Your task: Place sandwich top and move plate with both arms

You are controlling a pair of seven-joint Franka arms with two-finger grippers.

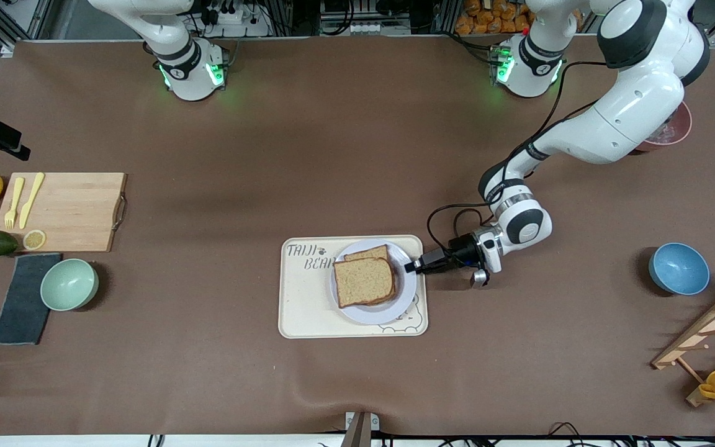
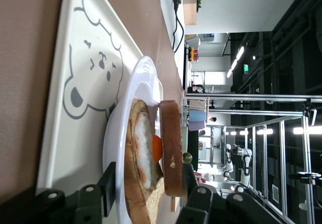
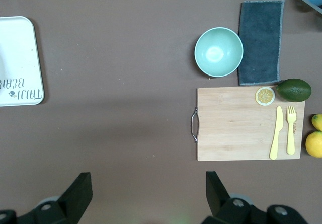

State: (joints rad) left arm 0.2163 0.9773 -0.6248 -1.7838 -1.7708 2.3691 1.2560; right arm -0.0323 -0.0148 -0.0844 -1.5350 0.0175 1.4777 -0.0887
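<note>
The sandwich top lies on an egg-topped bread slice on the lavender-white plate, which sits on the cream bear tray. My left gripper is at the plate's rim on the side toward the left arm's end. In the left wrist view the left gripper has one finger under the plate rim and the other against the sandwich top, part open around plate and sandwich. My right gripper is open and empty, high over bare table between the tray and the cutting board.
A cutting board with yellow cutlery, lemons, an avocado, a grey cloth and a mint bowl stand toward the right arm's end. A blue bowl, a wooden rack and a red bowl stand toward the left arm's end.
</note>
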